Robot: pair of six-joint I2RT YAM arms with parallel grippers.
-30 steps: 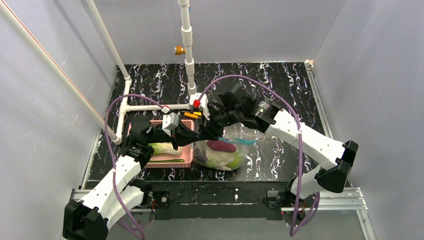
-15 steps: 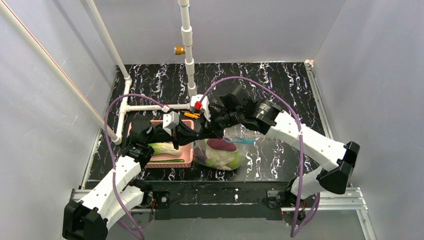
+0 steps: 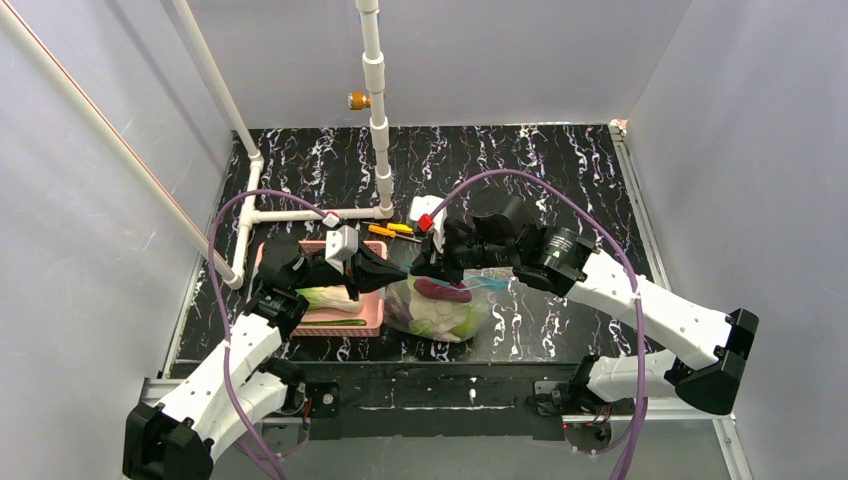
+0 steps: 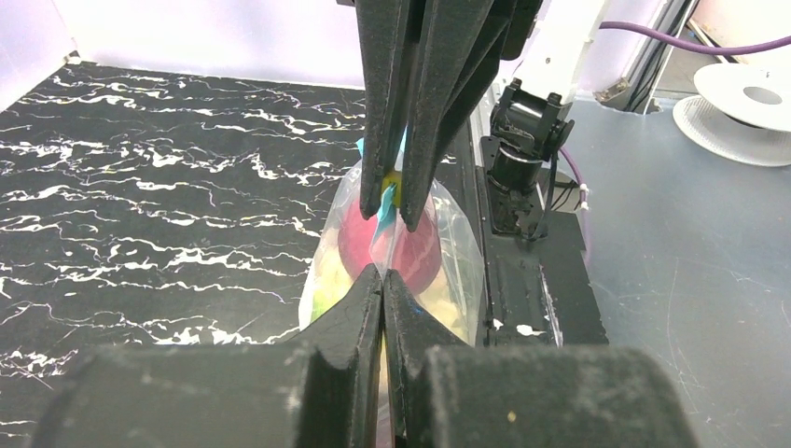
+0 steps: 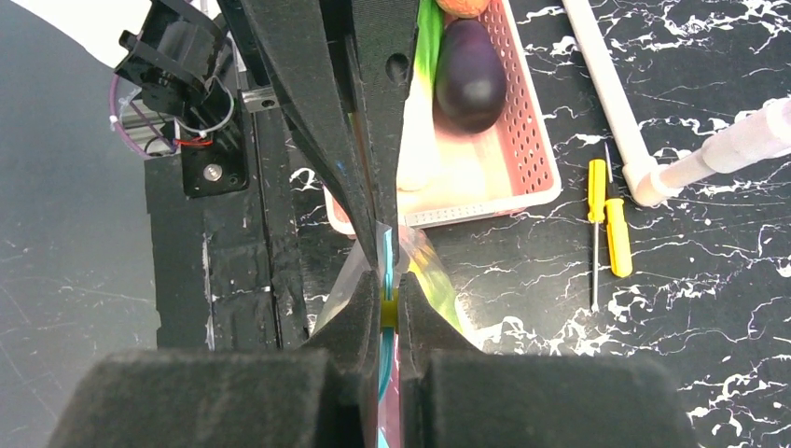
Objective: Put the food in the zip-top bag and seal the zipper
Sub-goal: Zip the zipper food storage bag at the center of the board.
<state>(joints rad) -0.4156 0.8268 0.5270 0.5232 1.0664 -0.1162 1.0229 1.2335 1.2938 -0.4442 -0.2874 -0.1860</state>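
The clear zip-top bag lies near the table's front with food inside: a red-purple piece, pale and green pieces. Its teal zipper is held up on edge; it also shows in the top view. My left gripper is shut on the bag's zipper edge. My right gripper faces it and is shut on the yellow slider of the zipper. Both grippers meet over the bag's left end. A dark purple oblong piece and a white-and-green leafy piece lie in the pink basket.
The pink basket stands left of the bag. Two yellow-handled screwdrivers lie behind it near the white pipe frame. A white upright pipe stands at the back. The black front rail runs just before the bag.
My right arm has swung right, its gripper moving rightward along the bag's top edge. My left gripper has stayed put on the bag.
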